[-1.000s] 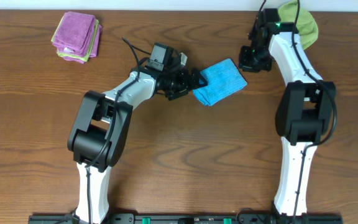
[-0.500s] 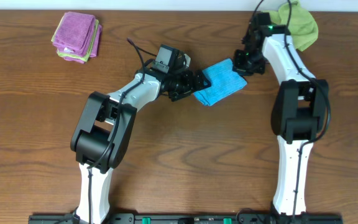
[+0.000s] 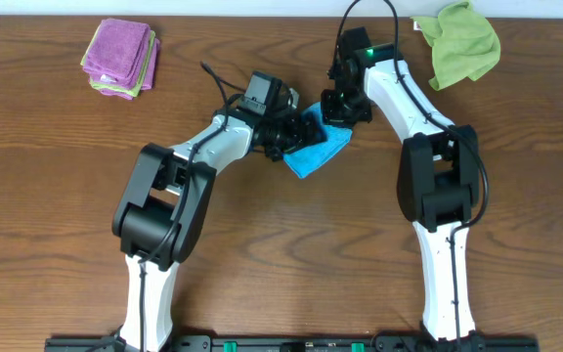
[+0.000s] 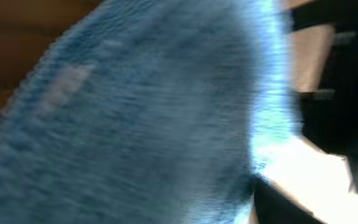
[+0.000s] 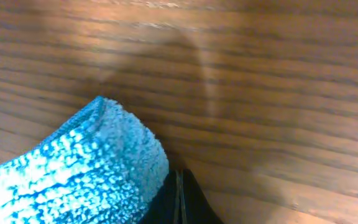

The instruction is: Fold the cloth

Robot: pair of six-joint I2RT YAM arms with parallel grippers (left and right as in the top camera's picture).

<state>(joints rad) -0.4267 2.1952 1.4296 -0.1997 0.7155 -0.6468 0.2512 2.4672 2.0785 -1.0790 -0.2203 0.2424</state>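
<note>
My right fingers [image 5: 188,204] are pressed together, tips against the rolled edge of the blue cloth [image 3: 318,150] on the tabletop [image 3: 291,254]. My left fingers [image 3: 294,130] sit at its opposite edge. That wrist view is blue blur, but they are partly open; whether they are closing I cannot tell. Bare wood spreads nearer me; the green cloth [image 3: 462,41] and the folded stack [image 3: 120,57] lie well apart.

From where I'm standing, nothing is showing any writing I can read: the blue cloth [image 3: 316,152] is carrying no legible label, and no word, brand or number is coming through on the wooden counter [image 3: 291,254]
</note>
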